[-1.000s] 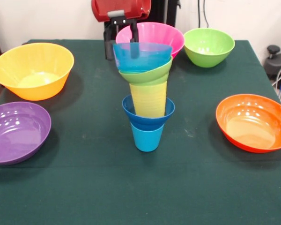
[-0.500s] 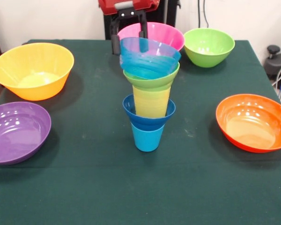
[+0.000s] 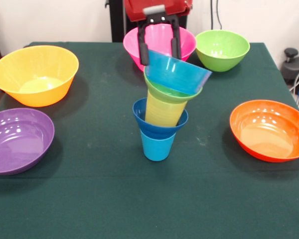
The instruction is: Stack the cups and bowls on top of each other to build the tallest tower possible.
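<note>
You have the tower [image 3: 162, 112] standing at the centre of the frame on the green table [image 3: 139, 199]. Its base is the blue cup [image 3: 156, 146], upright on the cloth. The dark blue bowl [image 3: 159, 123] sits in the cup's mouth, and the yellow cup [image 3: 164, 109] rises out of that bowl, leaning toward the right of the frame. On the yellow cup rests the small green bowl [image 3: 169, 91], and the light blue bowl [image 3: 181, 73] is nested in it at the top. Both top bowls are tilted, with their rims higher on the left side, so the upper half of the column is out of line with the base.

Your gripper [image 3: 159, 52] hangs at the top centre of the frame, just behind and above the light blue bowl. Its two black fingers [image 3: 143, 47] are spread apart and point down; the left one ends beside the bowl's upper left rim and the right one ends at the rim's back edge. You cannot tell whether either finger touches the bowl.

Around the tower, well apart from it, you see the yellow-orange bowl [image 3: 36, 74] at upper left, the purple bowl [image 3: 17, 140] at left, the pink bowl [image 3: 159, 42] behind the gripper, the green bowl [image 3: 222, 50] at upper right and the orange bowl [image 3: 269, 129] at right.
</note>
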You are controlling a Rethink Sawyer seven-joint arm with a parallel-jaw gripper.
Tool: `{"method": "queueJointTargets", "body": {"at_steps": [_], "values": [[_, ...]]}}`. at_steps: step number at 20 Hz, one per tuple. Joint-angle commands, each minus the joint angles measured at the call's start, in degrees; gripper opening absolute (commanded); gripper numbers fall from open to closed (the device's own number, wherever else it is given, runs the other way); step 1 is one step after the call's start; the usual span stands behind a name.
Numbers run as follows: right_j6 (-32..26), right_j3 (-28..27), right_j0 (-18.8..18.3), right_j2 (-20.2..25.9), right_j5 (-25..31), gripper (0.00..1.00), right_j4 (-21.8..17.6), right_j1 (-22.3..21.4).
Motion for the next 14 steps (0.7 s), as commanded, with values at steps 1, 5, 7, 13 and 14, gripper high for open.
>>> {"method": "queueJointTargets", "body": {"at_steps": [1,5,7,13,14], "values": [[2.83,-3.75,1.68,-1.21,2.94,1.00,-0.32,5.08],[2.14,-4.17,0.78,-1.08,2.79,0.00,-1.34,5.64],[1.86,-4.20,0.36,-1.10,2.88,0.00,-1.65,5.68],[0.66,-3.65,-1.38,-1.06,2.06,0.00,-3.59,6.09],[0.32,-3.70,-1.83,-0.88,2.21,0.00,-3.85,6.16]]}}
